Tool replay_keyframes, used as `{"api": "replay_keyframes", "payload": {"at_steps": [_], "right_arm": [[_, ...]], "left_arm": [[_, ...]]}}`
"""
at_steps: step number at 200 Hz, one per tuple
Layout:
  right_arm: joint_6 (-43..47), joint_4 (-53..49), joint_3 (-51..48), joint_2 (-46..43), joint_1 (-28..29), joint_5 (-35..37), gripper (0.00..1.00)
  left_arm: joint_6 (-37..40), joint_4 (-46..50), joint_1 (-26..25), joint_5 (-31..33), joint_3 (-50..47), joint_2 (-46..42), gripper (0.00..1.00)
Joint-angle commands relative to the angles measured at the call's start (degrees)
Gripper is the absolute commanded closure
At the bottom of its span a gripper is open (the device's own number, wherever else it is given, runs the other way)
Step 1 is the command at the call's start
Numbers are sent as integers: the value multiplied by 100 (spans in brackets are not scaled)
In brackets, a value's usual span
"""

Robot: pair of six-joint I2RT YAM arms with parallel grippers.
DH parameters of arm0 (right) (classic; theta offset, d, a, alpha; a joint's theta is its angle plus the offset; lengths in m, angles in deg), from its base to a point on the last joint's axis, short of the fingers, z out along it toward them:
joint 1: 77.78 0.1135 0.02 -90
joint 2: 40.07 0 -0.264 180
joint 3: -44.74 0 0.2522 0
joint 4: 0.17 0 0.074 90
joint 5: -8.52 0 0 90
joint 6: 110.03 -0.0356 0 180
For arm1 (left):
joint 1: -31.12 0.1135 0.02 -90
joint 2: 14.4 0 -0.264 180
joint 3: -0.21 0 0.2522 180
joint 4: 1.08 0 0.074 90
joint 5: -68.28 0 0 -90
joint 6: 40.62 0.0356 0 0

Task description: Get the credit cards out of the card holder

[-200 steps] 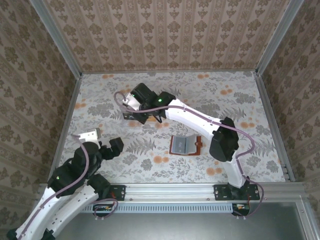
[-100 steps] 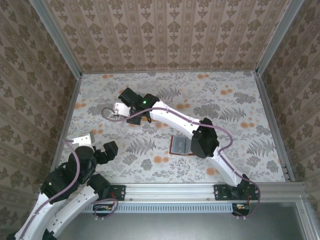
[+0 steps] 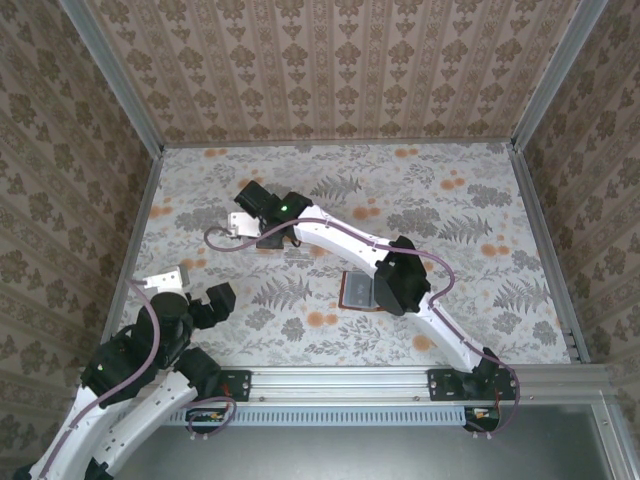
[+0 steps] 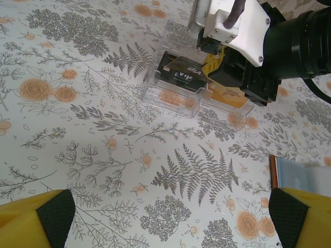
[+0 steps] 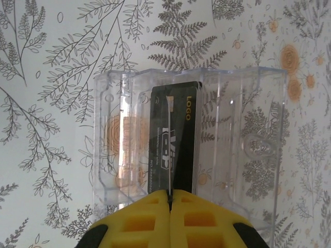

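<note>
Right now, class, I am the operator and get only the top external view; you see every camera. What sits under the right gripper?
Observer: A clear plastic box, with a dark card lettered VIP inside it.
Operator: Is that gripper open?
Observer: No. The right gripper is shut, its jaws pressed together over the box.
Operator: Any other card there?
Observer: The left wrist view shows what looks like an orange-tan card in the box, beside the dark one and under the gripper.
</note>
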Motion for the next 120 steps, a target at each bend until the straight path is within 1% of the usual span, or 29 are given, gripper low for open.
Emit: {"api": "replay_keyframes", "payload": {"at_steps": [1,104,107,120], "right_arm": [[135,43,171,156,35,169,100],[-17,164,263,499,13,179,100],[-19,164,267,507,14,186,98],[-36,181,266,533,4,226,83]], "left_arm": [[-88,104,27,109,102,-38,0],[-45,51,20,41,75,-42,0],[-44,50,21,39,74,-49,0],[-44,50,20,39,69,-64,0]]}}
